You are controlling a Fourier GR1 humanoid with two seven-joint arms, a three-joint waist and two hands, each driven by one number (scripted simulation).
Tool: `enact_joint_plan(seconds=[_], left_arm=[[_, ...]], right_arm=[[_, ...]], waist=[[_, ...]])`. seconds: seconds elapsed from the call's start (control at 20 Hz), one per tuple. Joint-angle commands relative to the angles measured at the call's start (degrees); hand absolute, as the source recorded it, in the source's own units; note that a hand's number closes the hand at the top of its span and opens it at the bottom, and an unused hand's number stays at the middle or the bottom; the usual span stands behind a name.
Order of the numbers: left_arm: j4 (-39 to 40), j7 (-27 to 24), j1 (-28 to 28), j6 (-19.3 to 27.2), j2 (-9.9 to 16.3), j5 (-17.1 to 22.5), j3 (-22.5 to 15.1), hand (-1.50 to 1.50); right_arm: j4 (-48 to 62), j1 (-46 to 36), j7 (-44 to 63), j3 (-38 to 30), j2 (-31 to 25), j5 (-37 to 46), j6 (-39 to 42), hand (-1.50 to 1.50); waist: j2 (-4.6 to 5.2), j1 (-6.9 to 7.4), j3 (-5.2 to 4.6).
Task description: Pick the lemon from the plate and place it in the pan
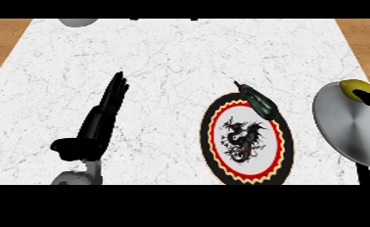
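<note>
Lemon (354, 87) held in right hand (360, 94) over pan (343, 123) rim, fingers curled round it, likely ready for release. Plate (278, 165) bare of fruit. Left hand (101, 118) rests open, fingers straight.

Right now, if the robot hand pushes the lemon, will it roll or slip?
The lemon looks rounded and smooth, so a push would probably make it roll. It lies near the far rim of the shiny pan, where it may slide easily. It looks small beside the pan, so it is likely light.
</note>
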Motion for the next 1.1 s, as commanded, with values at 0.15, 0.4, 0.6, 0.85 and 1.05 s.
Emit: enact_joint_plan(seconds=[0.15, 0.4, 0.6, 0.85, 1.05], left_arm=[[1.9, -1.2, -0.1, -0.2, 0.4, -0.1, 1.4, 0.0], [-1.1, 0.1, 1.7, -1.2, 1.8, 1.2, 2.7, 0.0], [-1.8, 0.3, 3.4, -0.3, -0.1, 0.0, 0.4, 0.0], [-2.8, 2.2, 1.7, 0.8, -1.0, -1.0, 0.0, 0.0], [-4.8, 2.8, 3.3, -0.1, -0.4, -0.6, 0.4, 0.0]], right_arm=[[-6.1, 4.0, -6.5, -6.6, -0.5, -11.9, 6.7, -1.5], [-12.9, 14.1, -12.0, -10.6, 2.6, -21.2, 17.7, -1.5], [-22.2, 21.5, -10.6, -10.1, 5.4, -26.1, 27.2, -1.5], [-38.3, 32.1, -9.4, -7.6, 12.0, -28.4, 30.7, -1.5], [-46.5, 39.0, -10.7, -6.4, 16.1, -27.8, 30.3, -1.5]], waist=[[-0.6, -1.59, -0.23], [-0.81, -2.15, -0.24], [-0.81, -2.19, -0.28], [-0.62, -1.71, -0.27], [-0.52, -1.3, -0.24]])
